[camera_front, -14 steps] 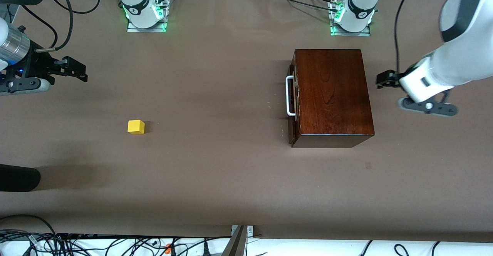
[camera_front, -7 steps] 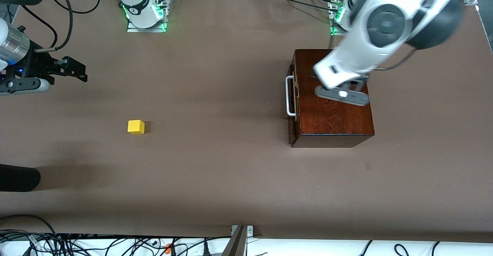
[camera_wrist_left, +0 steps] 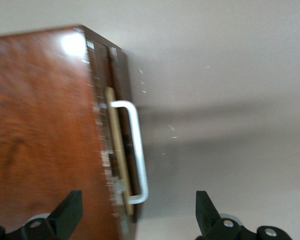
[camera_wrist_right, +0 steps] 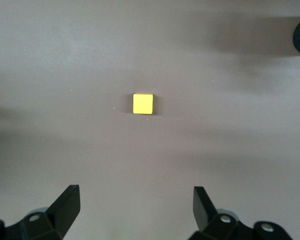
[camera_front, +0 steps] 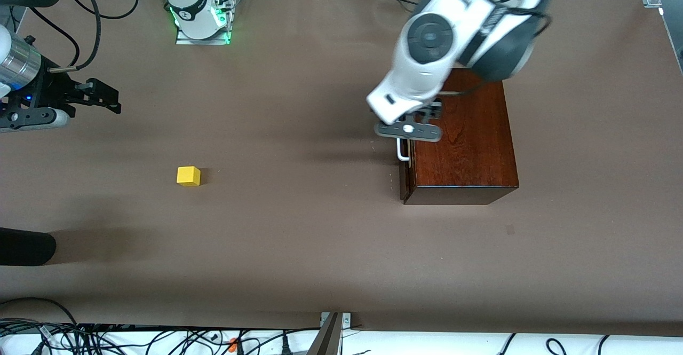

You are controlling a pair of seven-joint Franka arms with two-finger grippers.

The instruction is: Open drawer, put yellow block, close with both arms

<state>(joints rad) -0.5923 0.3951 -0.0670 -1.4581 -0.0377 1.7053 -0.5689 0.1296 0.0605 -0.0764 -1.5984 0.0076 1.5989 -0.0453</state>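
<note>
The left gripper (camera_wrist_left: 135, 217), jaws spread, hung over the drawer's handle (camera_wrist_left: 135, 150), whose bar ran lengthwise between them; the right gripper (camera_wrist_right: 135, 210) waited, jaws spread.

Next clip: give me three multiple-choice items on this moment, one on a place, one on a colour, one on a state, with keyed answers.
1. What is the left end effector over?
A. the yellow block
B. the drawer's handle end of the wooden box
C. the right arm's base

2. What colour is the drawer handle?
A. white
B. black
C. yellow

3. What state is the drawer in?
A. pulled fully out
C. shut in the wooden box
B. lifted off the table

Answers: 1 B, the left wrist view looks down on the handle and the wooden box. 2 A, the bar shows white. 3 C, its front sits flush. The yellow block lies apart, toward the right arm's end, below the open right end effector.
</note>
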